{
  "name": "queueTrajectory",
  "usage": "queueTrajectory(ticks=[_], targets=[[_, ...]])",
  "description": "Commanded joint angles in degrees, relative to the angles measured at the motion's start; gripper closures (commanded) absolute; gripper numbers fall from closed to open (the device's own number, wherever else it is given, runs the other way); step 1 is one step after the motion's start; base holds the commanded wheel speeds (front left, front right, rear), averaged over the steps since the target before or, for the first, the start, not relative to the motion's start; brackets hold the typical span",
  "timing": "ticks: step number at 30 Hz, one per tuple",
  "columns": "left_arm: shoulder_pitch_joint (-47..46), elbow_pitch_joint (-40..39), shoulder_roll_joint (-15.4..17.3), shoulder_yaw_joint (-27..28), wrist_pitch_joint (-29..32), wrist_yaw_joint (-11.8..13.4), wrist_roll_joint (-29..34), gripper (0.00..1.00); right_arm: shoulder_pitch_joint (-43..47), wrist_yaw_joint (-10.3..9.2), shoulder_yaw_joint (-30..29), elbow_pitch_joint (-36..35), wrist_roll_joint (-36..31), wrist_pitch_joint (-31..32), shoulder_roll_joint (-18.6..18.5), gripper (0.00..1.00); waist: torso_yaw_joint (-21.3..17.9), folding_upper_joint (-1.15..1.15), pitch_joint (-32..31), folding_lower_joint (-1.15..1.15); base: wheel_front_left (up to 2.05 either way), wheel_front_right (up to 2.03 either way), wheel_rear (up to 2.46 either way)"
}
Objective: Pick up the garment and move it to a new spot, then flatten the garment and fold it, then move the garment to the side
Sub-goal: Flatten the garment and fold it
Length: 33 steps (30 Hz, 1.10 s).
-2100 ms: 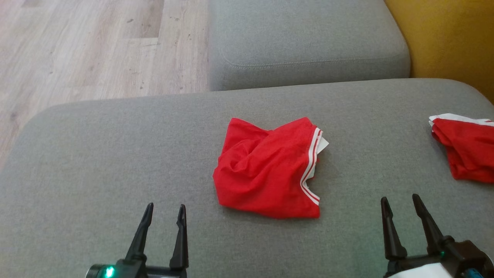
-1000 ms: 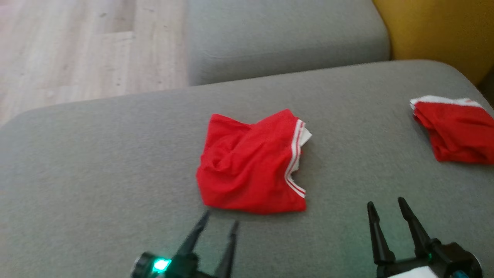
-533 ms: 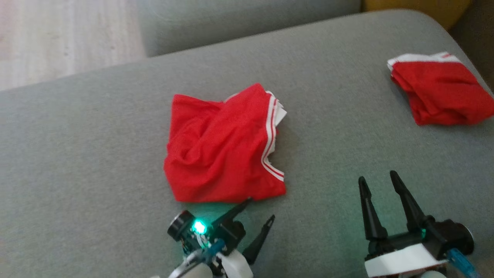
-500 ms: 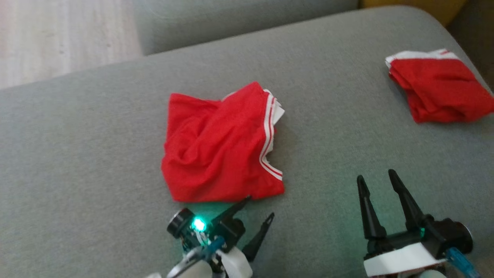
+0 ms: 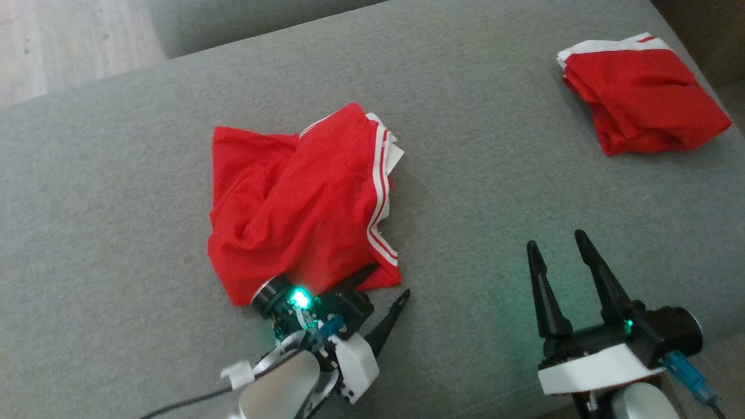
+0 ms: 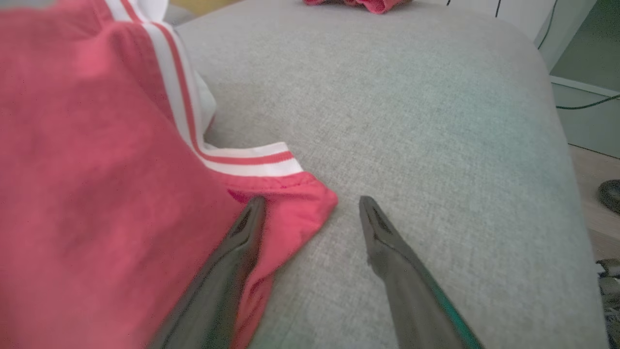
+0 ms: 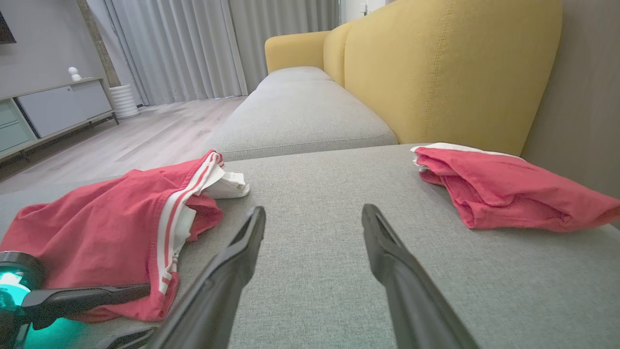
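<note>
Garment (image 5: 297,198) near edge partly behind left claw (image 5: 390,280)

The crumpled garment (image 5: 302,203) is bright red, its hem banded in white stripes split by a thin red line. The second garment (image 5: 640,99) is the same red with a white edge, and both stand out against the heathered grey sofa cushion (image 5: 495,174). The backrest (image 7: 436,72) is mustard yellow, the floor (image 5: 58,46) pale wood-grain plank and the curtains (image 7: 184,48) light grey, while the left gripper (image 5: 390,280) and right gripper (image 5: 555,238) have black fingers, white housings and a glowing green light each, the right one with a blue plug (image 5: 684,372).
</note>
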Motion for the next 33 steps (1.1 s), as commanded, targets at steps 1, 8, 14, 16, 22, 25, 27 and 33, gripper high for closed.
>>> queueTrajectory(ticks=[1,8,14,16,22,25,27,33], targets=[[-1.84,-0.02,-0.08,0.67,1.04,-0.37,-1.44,0.00,-1.96,0.21,1.65,-1.40,-0.59,-0.36,-0.32,0.00,-0.60,0.00,0.12,-0.01,0.00,0.00,0.00],[-3.64,1.98,-0.08,-1.76,0.02,-0.48,-5.72,1.00,-1.99,0.21,1.75,-1.06,-0.37,-0.36,-0.19,0.00,-3.16,0.00,-1.23,-0.01,0.00,0.00,0.00],[-7.44,-1.50,-0.08,-1.49,-3.50,-1.67,-12.21,1.00,-0.77,0.21,1.49,-0.99,-0.23,-0.36,-0.04,0.00,-5.15,0.00,-3.61,-0.01,0.00,0.00,0.00],[-10.13,-3.38,-0.08,-1.16,-4.20,-2.22,-14.67,1.00,-0.40,0.21,1.32,-1.04,-0.13,-0.36,0.01,0.00,-5.56,0.00,-4.40,-0.01,0.00,0.00,0.00],[-19.54,-8.46,-0.08,1.45,-5.58,-3.10,-20.43,1.00,0.82,0.21,0.88,-1.21,-0.05,-0.36,0.12,0.00,-5.53,0.00,-6.36,-0.01,0.00,0.00,0.00],[-26.48,-10.58,-0.08,4.37,-5.88,-3.37,-23.13,1.00,1.55,0.21,0.80,-1.39,-0.05,-0.36,0.16,0.00,-4.97,0.00,-7.57,-0.01,0.00,0.00,0.00],[-31.03,-11.75,-0.08,7.48,-5.94,-3.47,-24.98,1.00,1.83,0.21,0.95,-1.41,-0.08,-0.36,0.17,0.00,-4.55,0.00,-8.46,-0.01,0.00,0.00,0.00],[-39.59,-13.06,-0.08,17.18,-5.97,-3.28,-28.12,1.00,2.40,0.21,0.77,-1.75,-0.22,-0.36,-0.11,0.00,-1.84,0.00,-10.25,-0.01,0.00,0.00,0.00]])
